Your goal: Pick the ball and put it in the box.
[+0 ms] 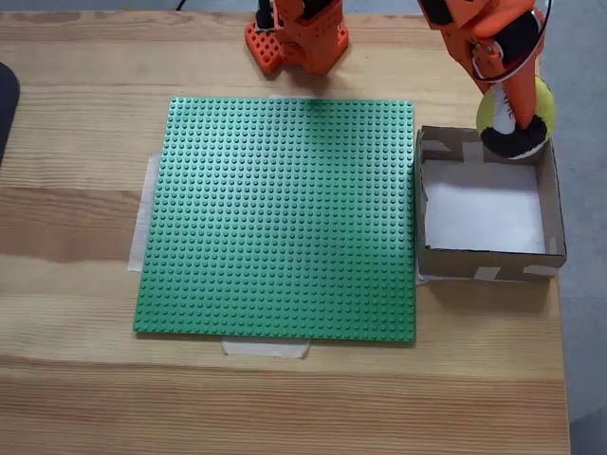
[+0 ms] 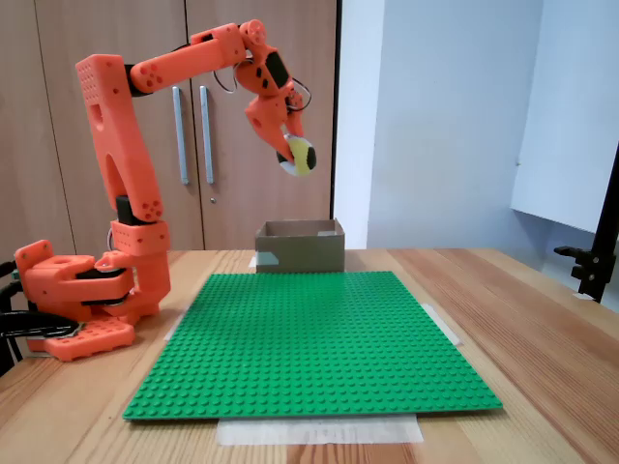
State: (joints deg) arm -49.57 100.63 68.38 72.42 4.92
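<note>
The ball [image 1: 517,121] [image 2: 301,156] hangs in the air, pinched between the jaws of the gripper [image 1: 510,112] [image 2: 293,153], above the box [image 1: 550,204] [image 2: 300,247]. The box is on the table [image 1: 85,379] [image 2: 542,319], touching the green mat's [image 1: 285,218] [image 2: 309,338] edge, right in the top-down fixed view.

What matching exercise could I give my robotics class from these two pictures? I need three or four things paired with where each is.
Things:
1. ball
2. box
3. green studded plate
4. arm's base

Places:
A. taped flat on the middle of the table
B. held in the claw, in the air above the box
C. on the table at the plate's right edge in the top-down fixed view
D. at the table's left in the side-on fixed view

Pairs: 1-B, 2-C, 3-A, 4-D
</note>
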